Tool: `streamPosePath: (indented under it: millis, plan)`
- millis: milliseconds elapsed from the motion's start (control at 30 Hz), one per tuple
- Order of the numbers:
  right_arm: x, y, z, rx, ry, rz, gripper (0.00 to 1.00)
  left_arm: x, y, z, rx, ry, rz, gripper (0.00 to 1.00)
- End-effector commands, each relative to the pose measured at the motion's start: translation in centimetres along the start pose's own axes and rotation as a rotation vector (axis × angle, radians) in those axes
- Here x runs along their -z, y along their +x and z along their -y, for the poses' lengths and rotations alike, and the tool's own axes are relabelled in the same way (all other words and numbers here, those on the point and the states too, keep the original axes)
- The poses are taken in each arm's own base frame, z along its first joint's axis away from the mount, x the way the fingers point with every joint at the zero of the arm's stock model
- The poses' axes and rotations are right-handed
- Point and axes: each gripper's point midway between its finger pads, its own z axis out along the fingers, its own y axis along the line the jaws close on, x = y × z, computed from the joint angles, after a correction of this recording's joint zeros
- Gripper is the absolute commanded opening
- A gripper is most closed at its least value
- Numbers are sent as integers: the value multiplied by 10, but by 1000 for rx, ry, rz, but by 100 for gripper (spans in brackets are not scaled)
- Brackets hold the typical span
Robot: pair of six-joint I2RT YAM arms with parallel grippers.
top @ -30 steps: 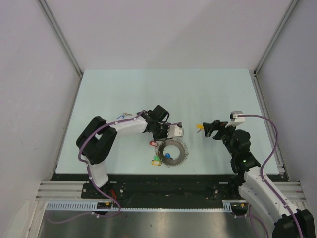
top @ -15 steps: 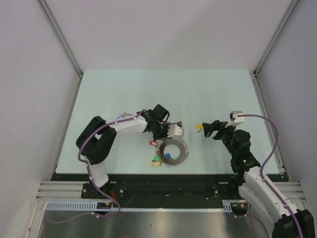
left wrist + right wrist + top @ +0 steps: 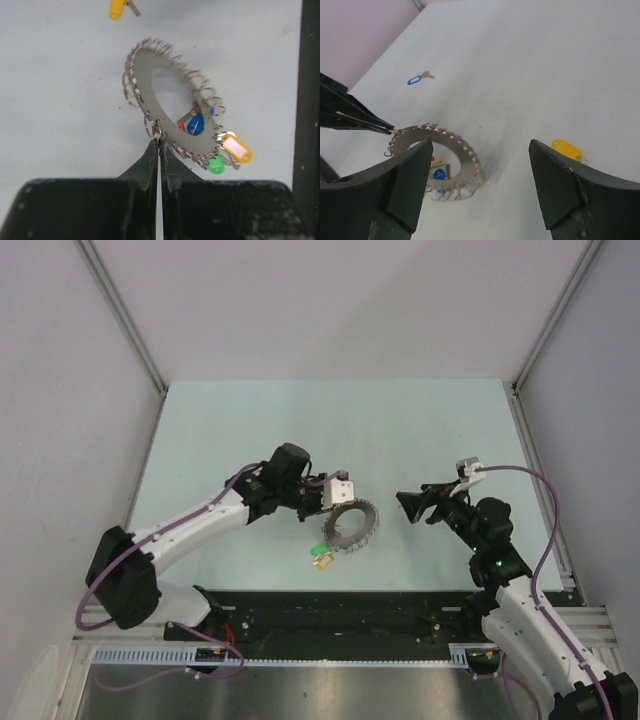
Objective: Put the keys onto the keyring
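The keyring [image 3: 145,75], a grey disc fringed with small wire rings, stands tilted with one edge raised off the table. My left gripper [image 3: 159,141] is shut on a small ring at that raised edge. Blue, green and yellow tags [image 3: 235,149] hang at the disc's low side. In the top view the keyring [image 3: 352,523] lies between the left gripper [image 3: 335,508] and the right gripper [image 3: 407,502]. The right gripper [image 3: 480,146] is open and holds nothing. A loose yellow-tagged key [image 3: 566,149] lies by its right finger. A blue-tagged key [image 3: 415,80] lies farther off on the table.
The pale table [image 3: 420,430] ends at a black rail [image 3: 340,605] by the arm bases. Grey walls and metal frame posts [image 3: 125,320] close in the sides. The table's dark edge [image 3: 310,100] runs along the right of the left wrist view.
The left gripper has shut on the keyring's edge and raised it, so the disc now stands tilted and sits a little higher in the top view. The left arm has lifted. The right gripper shifted slightly.
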Motion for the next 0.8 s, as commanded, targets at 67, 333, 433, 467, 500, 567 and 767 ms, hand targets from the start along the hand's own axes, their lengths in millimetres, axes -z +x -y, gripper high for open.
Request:
streamPosePath:
  millis: [67,333,433,467,500,567,767]
  plan:
    - [11,-34,-56,70,-255,12,82,40,-50,9,51,-80,278,0]
    - [6,-20,-100,95,-455,-72,80,61,-61,19,112,-153,430,0]
    - [-2,-6,-119,154,-528,-94,79,56,-55,23,121,-144,445,0]
    - [-3,-5,-124,180,-549,-89,78,53,-55,27,126,-117,452,0]
    - [-9,4,-123,194,-552,-110,76,52,-57,28,130,-110,462,0]
    - [-15,8,-128,263,-595,-93,75,47,-56,28,139,-94,457,0]
    - [-30,42,-127,339,-674,-165,60,36,-51,31,163,-54,441,0]
